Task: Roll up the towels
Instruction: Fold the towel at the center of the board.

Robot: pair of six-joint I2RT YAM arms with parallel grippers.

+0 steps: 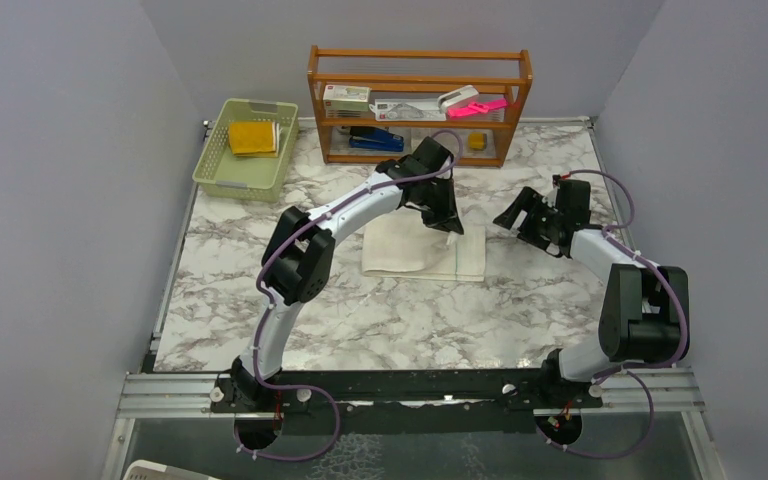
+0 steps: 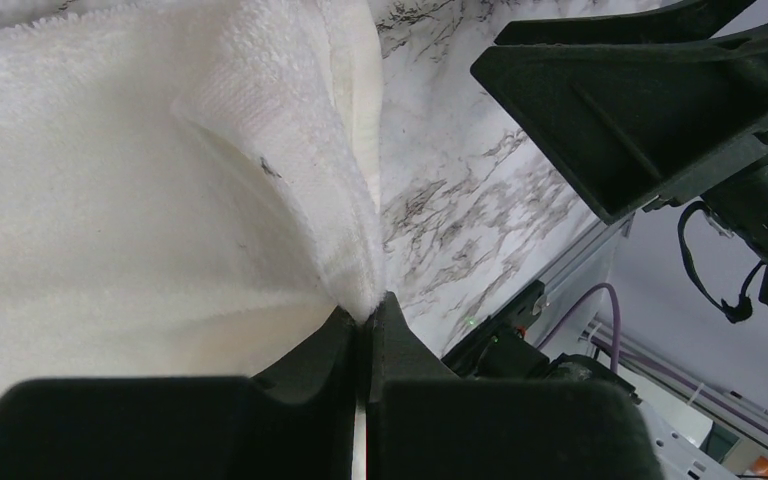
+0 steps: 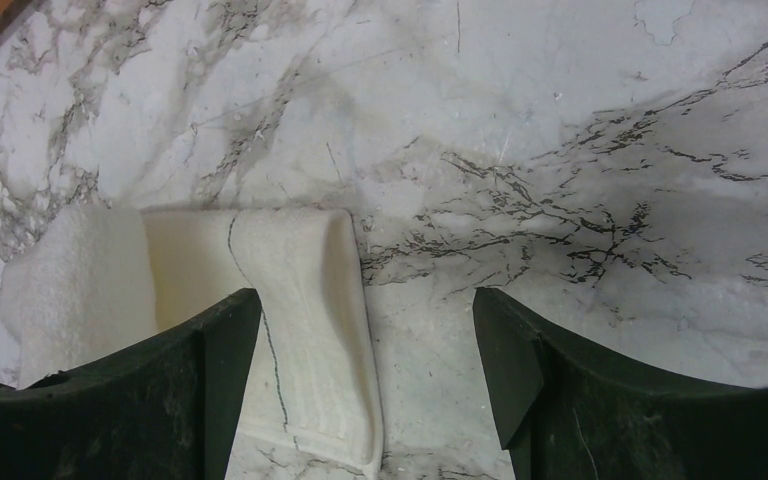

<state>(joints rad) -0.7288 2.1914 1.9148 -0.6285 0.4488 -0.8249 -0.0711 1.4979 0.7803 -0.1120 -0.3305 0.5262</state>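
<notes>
The cream-white towel (image 1: 415,255) lies folded on the marble table. My left gripper (image 1: 451,224) is shut on a raised part of the towel, short of its right edge. In the left wrist view its tips (image 2: 368,318) pinch a raised fold of the towel (image 2: 110,200). My right gripper (image 1: 522,222) is open and empty, just right of the towel. In the right wrist view (image 3: 365,300) it hovers over the towel's folded end (image 3: 300,300) and bare marble. The mustard-yellow towel (image 1: 252,138) lies in the green basket (image 1: 222,178) at the back left.
A wooden shelf rack (image 1: 420,100) with small items stands at the back centre, just behind the left gripper. Grey walls close in the left and right sides. The right gripper's black body (image 2: 650,110) shows close in the left wrist view.
</notes>
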